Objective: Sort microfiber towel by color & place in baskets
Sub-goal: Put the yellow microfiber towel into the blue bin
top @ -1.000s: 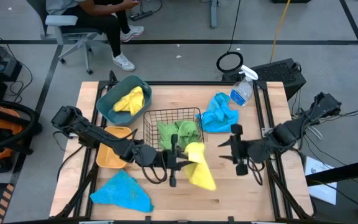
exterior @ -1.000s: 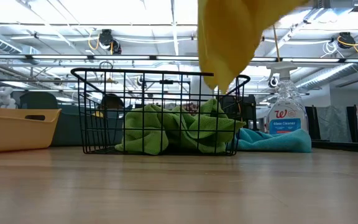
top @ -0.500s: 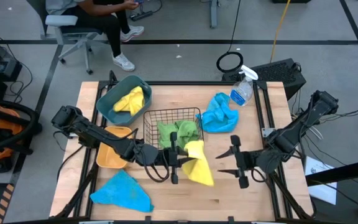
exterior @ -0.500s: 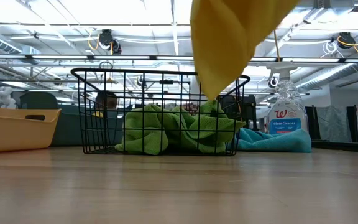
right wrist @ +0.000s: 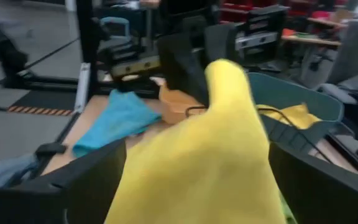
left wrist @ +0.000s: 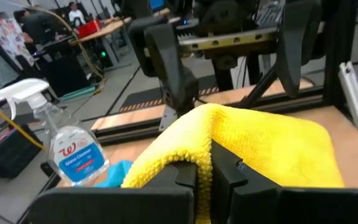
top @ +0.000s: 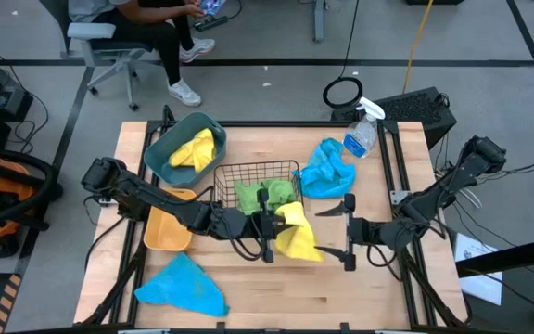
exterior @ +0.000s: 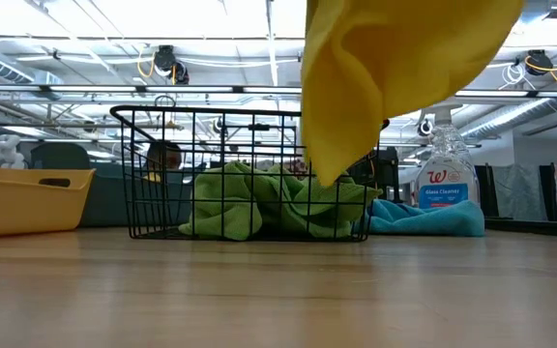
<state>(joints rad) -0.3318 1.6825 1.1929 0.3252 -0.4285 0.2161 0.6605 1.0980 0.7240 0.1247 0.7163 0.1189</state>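
My left gripper (top: 269, 232) reaches in from the table's left, just near of the black wire basket (top: 258, 186), and is shut on a yellow towel (top: 295, 234). My right gripper (top: 330, 232) is open, and its fingers stand on either side of the towel's right end (right wrist: 210, 143). I cannot see them touch it. Green towels (top: 267, 195) fill the wire basket. The teal tub (top: 170, 158) holds another yellow towel (top: 196, 148). The yellow-orange bin (top: 165, 230) sits under my left arm. One blue towel (top: 327, 167) lies right of the wire basket and another (top: 184, 286) at the near left. My left gripper pinches a raised fold of the yellow towel (left wrist: 211, 134) between its two fingers (left wrist: 185, 177), coming at it level from the table's left. The towel is lifted clear of the table and droops on both sides of the fingers; its lowest corner (exterior: 332, 164) hangs in front of the wire basket.
A clear spray bottle (top: 360, 137) stands at the far right, beside the blue towel. A black frame rail (top: 392, 186) runs along the table's right side. A seated person (top: 156, 19) is beyond the far edge. Bare wood (top: 341, 297) lies along the near edge.
My right gripper has turned and opened wider, so its open fingers now flank the yellow towel. My left gripper has carried the towel a little toward the far edge. In the low view the towel now hangs wider.
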